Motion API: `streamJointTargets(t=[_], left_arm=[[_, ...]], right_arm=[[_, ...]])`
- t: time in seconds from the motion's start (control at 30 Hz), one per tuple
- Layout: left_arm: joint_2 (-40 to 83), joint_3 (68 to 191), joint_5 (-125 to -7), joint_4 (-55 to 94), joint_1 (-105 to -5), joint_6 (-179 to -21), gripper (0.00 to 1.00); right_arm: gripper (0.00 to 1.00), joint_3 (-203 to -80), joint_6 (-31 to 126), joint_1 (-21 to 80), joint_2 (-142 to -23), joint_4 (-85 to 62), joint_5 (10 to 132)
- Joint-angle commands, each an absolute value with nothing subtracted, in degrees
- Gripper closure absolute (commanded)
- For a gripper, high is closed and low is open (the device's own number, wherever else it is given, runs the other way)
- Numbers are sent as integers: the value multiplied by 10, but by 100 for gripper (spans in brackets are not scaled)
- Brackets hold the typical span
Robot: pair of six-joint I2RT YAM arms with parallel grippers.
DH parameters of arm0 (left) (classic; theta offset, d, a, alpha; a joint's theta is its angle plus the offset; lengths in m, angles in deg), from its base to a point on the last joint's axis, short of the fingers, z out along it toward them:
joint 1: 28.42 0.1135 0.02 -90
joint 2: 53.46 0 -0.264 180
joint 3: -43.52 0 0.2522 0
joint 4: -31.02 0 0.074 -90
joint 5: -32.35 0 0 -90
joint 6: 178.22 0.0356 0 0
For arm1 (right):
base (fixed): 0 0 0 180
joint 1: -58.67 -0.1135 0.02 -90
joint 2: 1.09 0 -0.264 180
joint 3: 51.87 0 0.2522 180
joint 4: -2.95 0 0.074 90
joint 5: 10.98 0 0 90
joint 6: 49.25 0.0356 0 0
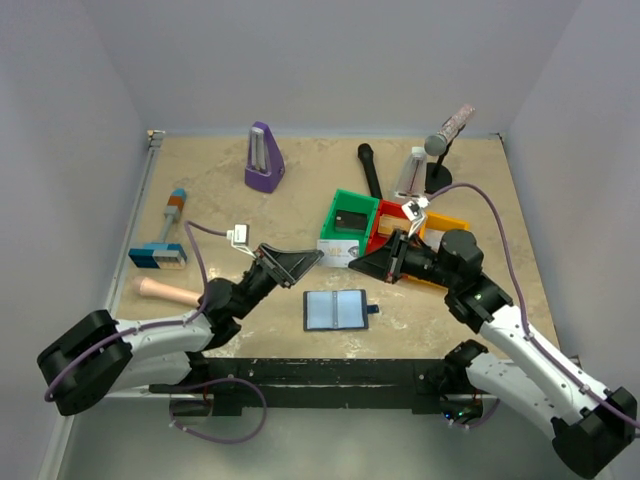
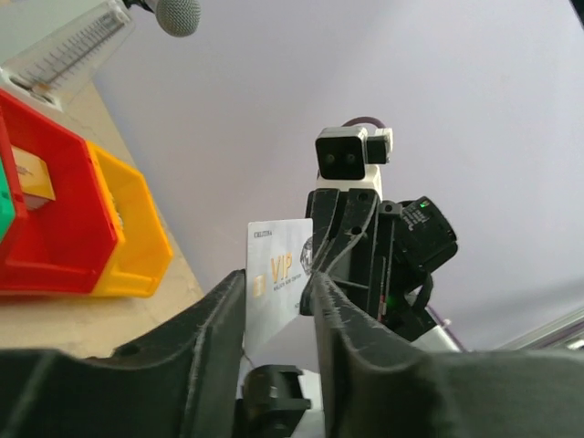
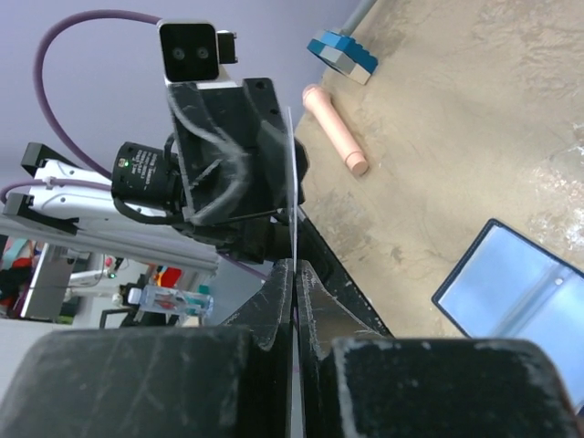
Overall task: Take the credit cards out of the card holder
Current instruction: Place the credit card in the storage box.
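Right wrist view: we clamp a card [image 2: 276, 274] edge-on in our right claw [image 3: 294, 270], left claw [image 2: 279, 279] fingers parted around it, holder [image 3: 520, 283] unfolded lower right.

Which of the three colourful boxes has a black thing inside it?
The green plastic bin, leftmost of the row in the top view: a flat black rectangle lies in it. The red bin and the yellow bin show none.

Bright, even light, soft shadows.
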State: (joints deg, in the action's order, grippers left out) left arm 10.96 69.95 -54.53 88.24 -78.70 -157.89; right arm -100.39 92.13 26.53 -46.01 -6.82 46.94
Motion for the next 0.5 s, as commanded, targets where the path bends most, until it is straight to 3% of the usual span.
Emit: streamJointTargets(t=[0.0, 0.03, 0.07, 0.27, 0.47], left_arm=[[61, 697, -533, 870, -787, -1563, 51], [40, 692, -519, 847, -785, -1552, 34], [18, 686, -504, 820, -783, -1545, 24], [-112, 674, -409, 602, -769, -1526, 27], [-133, 658, -431, 602, -768, -1517, 30]], right_arm=[[100, -1041, 889, 285, -420, -132, 490], [100, -1049, 875, 298, -405, -168, 498], [100, -1057, 864, 311, -391, -210, 512], [100, -1109, 801, 460, -363, -434, 611], [100, -1106, 806, 549, -399, -467, 686]])
